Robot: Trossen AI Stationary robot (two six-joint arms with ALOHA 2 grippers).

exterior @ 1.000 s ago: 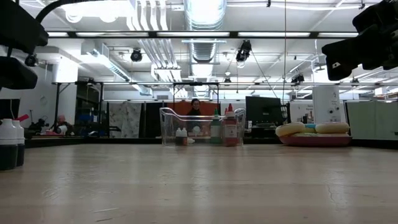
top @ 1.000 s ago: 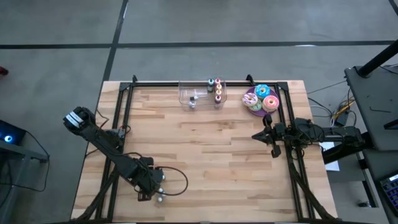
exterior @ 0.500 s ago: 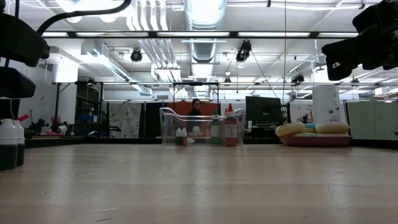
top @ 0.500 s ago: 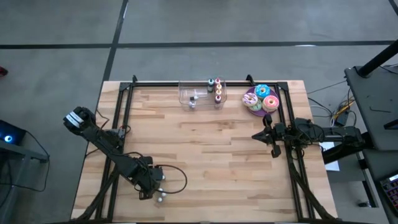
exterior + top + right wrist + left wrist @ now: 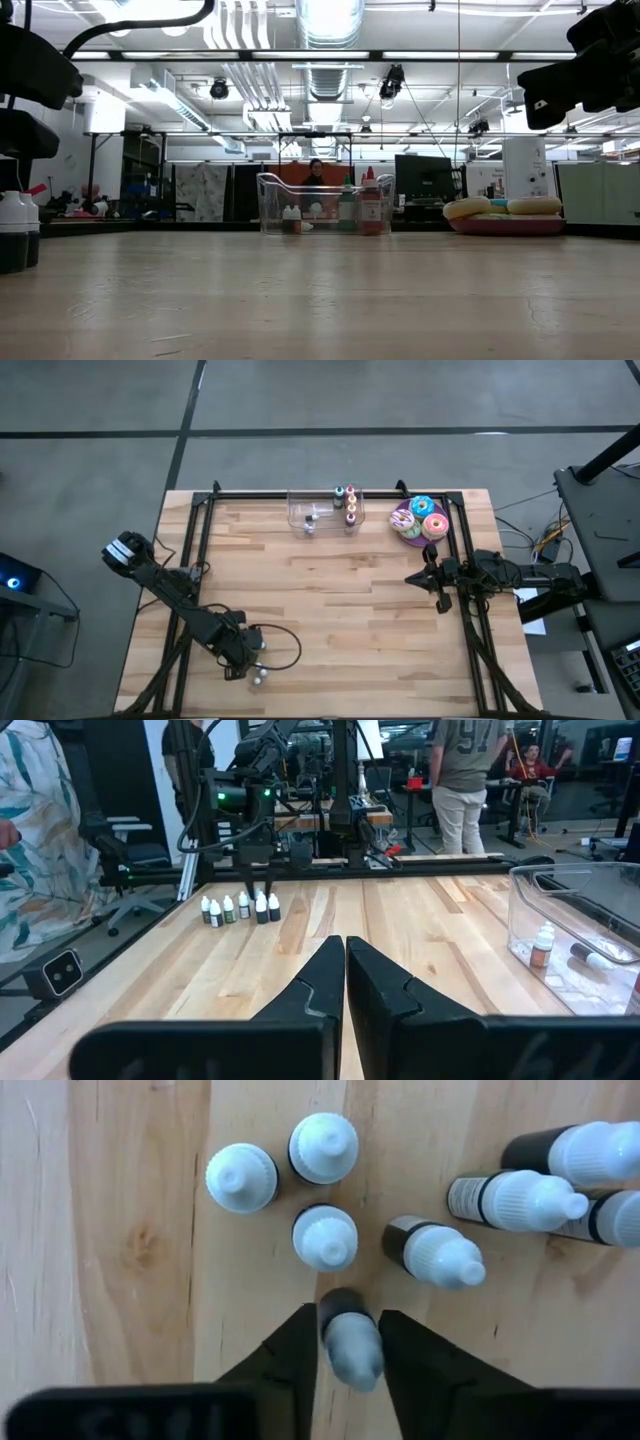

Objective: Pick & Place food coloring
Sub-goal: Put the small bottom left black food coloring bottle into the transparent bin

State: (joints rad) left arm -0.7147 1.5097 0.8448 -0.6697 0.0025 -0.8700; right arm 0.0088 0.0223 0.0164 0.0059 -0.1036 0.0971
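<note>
The food coloring (image 5: 347, 501) stands at the far edge of the bench (image 5: 330, 610), inside a clear bin (image 5: 300, 510) just left of a plate of doughnuts (image 5: 423, 518). The tiny bottles are upright, long axis vertical and caps up. The high view shows only their coloured tops in a short row. The low view (image 5: 360, 208) shows their sides instead: narrow bodies under pointed red and green caps, with a shorter bottle beside them.

The left gripper (image 5: 252, 657) is low over the near-left part of the bench, well apart from the bin. In the left wrist view its fingers (image 5: 300, 1342) are drawn in narrow against both sides of a white-capped bottle (image 5: 350, 1345), a small dark one with its cap pointing up at the camera. More small dark bottles (image 5: 325, 1238) with white caps stand upright just beyond it. From above these show only as pale dots (image 5: 258, 678). The right wrist view shows them as a short standing row (image 5: 240, 907).

The right gripper (image 5: 412, 577) hangs above the right side of the bench, its fingers (image 5: 318, 982) pressed together with nothing between them.
</note>
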